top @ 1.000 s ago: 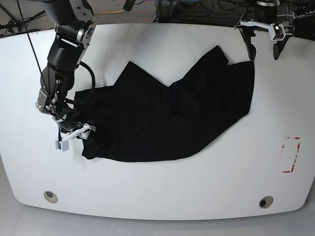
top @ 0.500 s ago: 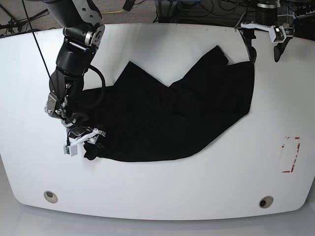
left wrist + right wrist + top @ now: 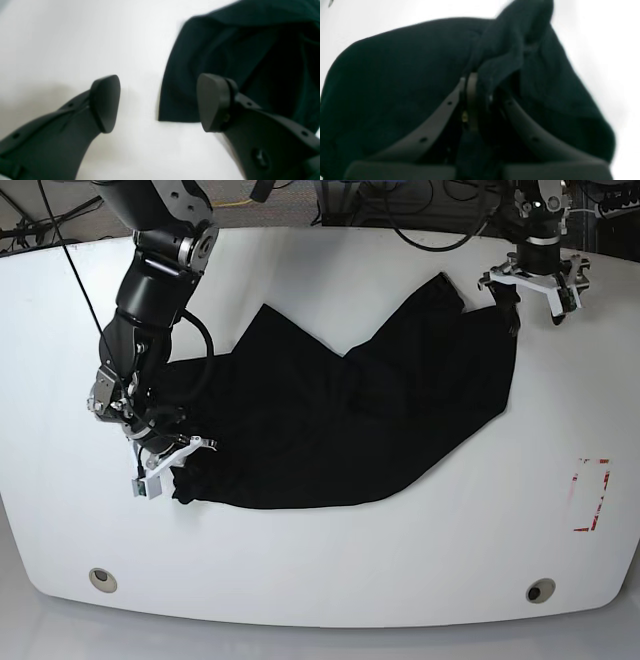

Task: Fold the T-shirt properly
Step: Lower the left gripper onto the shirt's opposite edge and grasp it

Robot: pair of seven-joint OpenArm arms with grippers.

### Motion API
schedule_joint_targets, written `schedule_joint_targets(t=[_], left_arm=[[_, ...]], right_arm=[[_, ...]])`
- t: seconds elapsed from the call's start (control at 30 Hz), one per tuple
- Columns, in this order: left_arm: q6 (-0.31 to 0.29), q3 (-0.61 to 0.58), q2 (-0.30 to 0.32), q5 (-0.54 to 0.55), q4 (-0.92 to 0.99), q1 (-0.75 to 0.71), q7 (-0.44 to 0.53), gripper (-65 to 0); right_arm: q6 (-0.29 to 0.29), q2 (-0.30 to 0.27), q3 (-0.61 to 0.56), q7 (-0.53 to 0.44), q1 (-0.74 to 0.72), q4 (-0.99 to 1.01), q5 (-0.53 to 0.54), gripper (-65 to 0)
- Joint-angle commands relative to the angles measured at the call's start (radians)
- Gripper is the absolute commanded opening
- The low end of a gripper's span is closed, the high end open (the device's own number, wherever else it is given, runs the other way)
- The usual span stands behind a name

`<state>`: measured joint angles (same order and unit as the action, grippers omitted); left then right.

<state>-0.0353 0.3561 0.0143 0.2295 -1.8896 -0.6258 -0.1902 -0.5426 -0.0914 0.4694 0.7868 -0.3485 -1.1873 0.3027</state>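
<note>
The black T-shirt lies crumpled and partly spread across the middle of the white table. At its near left corner my right gripper is shut on a bunched fold of the fabric. The right wrist view shows that pinch from close up, the T-shirt gathered between the fingers of the right gripper. My left gripper hangs open over the shirt's far right corner. In the left wrist view, the left gripper has its fingers wide apart, and the T-shirt corner lies flat between them, untouched.
A red-marked rectangle sits on the table near the right edge. Two round holes lie near the front edge. Cables and equipment run behind the table's far edge.
My right gripper shifted slightly toward the front and shut on the shirt's near left corner. My left gripper came down and in from the far edge toward the shirt's far right corner, staying open.
</note>
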Motion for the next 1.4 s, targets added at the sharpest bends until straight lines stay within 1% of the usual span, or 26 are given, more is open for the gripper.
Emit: schedule_joint_targets(t=[0.0, 0.07, 0.13, 0.17, 0.23, 0.3, 0.43, 0.9, 0.97, 1.03, 1.1, 1.2, 1.27, 1.3, 1.37], left_arm=[[0.007, 0.024, 0.008, 0.005, -0.018, 0.033, -0.062, -19.7], [0.005, 0.025, 0.014, 0.005, -0.017, 0.068, -0.139, -19.7], [-0.007, 0.022, 0.016, 0.005, -0.017, 0.082, -0.183, -19.7], [-0.027, 0.022, 0.016, 0.005, -0.015, 0.090, -0.203, -19.7], [-0.090, 0.024, 0.016, 0.000, -0.015, 0.125, -0.237, -19.7], [-0.120, 0.027, 0.014, -0.003, -0.014, 0.145, -0.265, -19.7], [-0.130, 0.028, 0.014, -0.002, 0.018, 0.175, -0.326, -19.7], [-0.139, 0.022, 0.016, 0.006, 0.175, 0.189, -0.329, -19.7], [-0.159, 0.019, 0.016, 0.006, 0.189, 0.189, -0.331, -20.1], [-0.231, 0.019, 0.013, 0.006, 0.198, 0.191, -0.331, -21.0], [-0.297, 0.019, 0.009, 0.006, 0.212, 0.192, -0.332, -26.5], [-0.403, 0.018, 0.009, 0.000, 0.253, 0.220, -0.335, -44.3], [-0.466, 0.018, 0.009, 0.000, 0.301, 0.238, -0.358, -53.5], [-0.484, 0.018, 0.011, 0.000, 0.316, 0.245, -0.371, -55.1], [-0.544, 0.022, 0.016, 0.000, 0.339, 0.269, -0.394, -59.2]], right_arm=[[-0.006, -0.008, -0.001, 0.001, -0.013, -0.073, 0.016, -65.0], [-0.006, -0.008, -0.001, 0.018, -0.001, -0.099, 0.016, -65.0], [-0.006, -0.008, -0.001, 0.021, 0.009, -0.121, 0.016, -65.0], [-0.006, -0.008, -0.001, 0.021, 0.013, -0.131, 0.016, -65.0], [-0.006, -0.008, -0.001, 0.021, 0.021, -0.148, 0.017, -65.0], [-0.006, -0.008, -0.001, 0.021, 0.022, -0.153, 0.017, -65.0], [-0.006, -0.008, -0.001, 0.021, 0.022, -0.154, 0.017, -65.0], [-0.007, -0.011, -0.001, 0.023, 0.029, -0.156, 0.017, -65.0], [-0.007, -0.009, -0.001, 0.023, 0.029, -0.156, 0.017, -65.0], [-0.007, -0.009, -0.001, 0.023, 0.029, -0.156, 0.017, -65.0], [-0.007, -0.009, -0.001, 0.024, 0.029, -0.170, 0.017, -65.0], [-0.007, -0.009, -0.001, 0.050, 0.042, -0.207, 0.017, -65.0], [-0.007, -0.009, -0.001, 0.061, 0.047, -0.237, 0.017, -65.0], [-0.007, -0.009, -0.001, 0.062, 0.050, -0.247, 0.017, -65.0], [-0.007, -0.009, -0.001, 0.062, 0.061, -0.268, 0.017, -65.0]])
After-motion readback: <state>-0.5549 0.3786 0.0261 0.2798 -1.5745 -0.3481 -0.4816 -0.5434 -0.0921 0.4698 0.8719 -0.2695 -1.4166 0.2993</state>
